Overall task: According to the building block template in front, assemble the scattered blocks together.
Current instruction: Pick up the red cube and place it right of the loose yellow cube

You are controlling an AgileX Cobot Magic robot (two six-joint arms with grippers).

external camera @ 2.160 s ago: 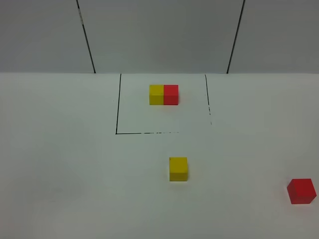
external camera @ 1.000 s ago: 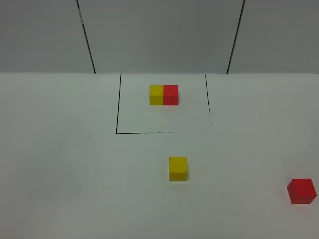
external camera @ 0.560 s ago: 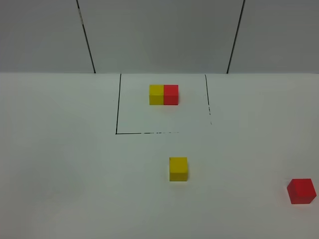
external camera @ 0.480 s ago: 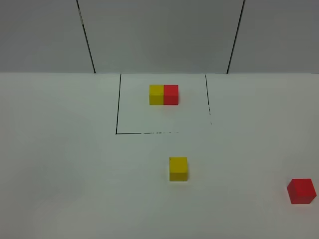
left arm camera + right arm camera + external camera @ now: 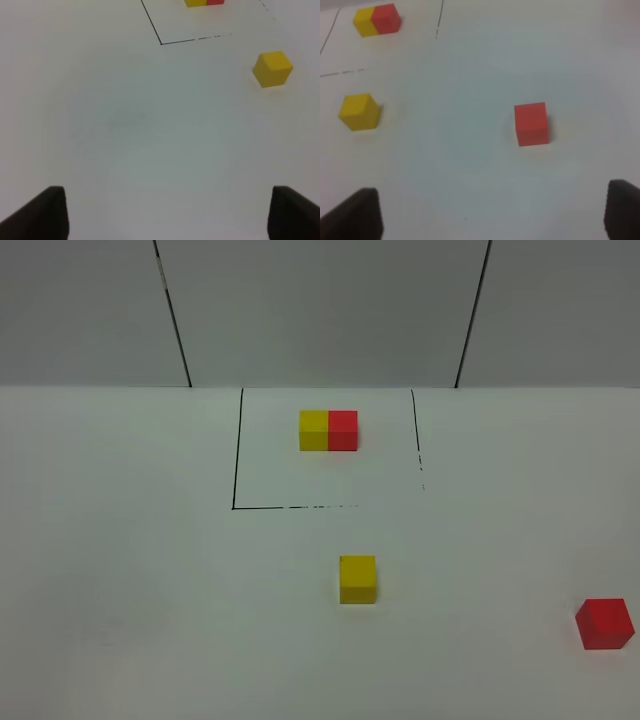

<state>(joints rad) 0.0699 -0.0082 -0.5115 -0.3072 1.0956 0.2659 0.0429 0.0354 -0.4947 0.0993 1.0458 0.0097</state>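
The building block template (image 5: 328, 430), a yellow cube joined to a red cube, sits at the back inside a thin black square outline (image 5: 236, 460). The loose yellow cube (image 5: 357, 579) lies in front of the outline. The loose red cube (image 5: 604, 624) lies apart at the right edge. Neither gripper shows in the exterior view. In the left wrist view the left gripper (image 5: 165, 215) is open and empty, with the yellow cube (image 5: 272, 69) ahead of it. In the right wrist view the right gripper (image 5: 492, 215) is open and empty, with the red cube (image 5: 531, 123) just ahead, the yellow cube (image 5: 360, 112) and the template (image 5: 376, 20) beyond.
The white table (image 5: 120, 540) ends at a grey panelled wall (image 5: 320, 310) behind the outline. The red cube lies close to the right edge of the exterior view.
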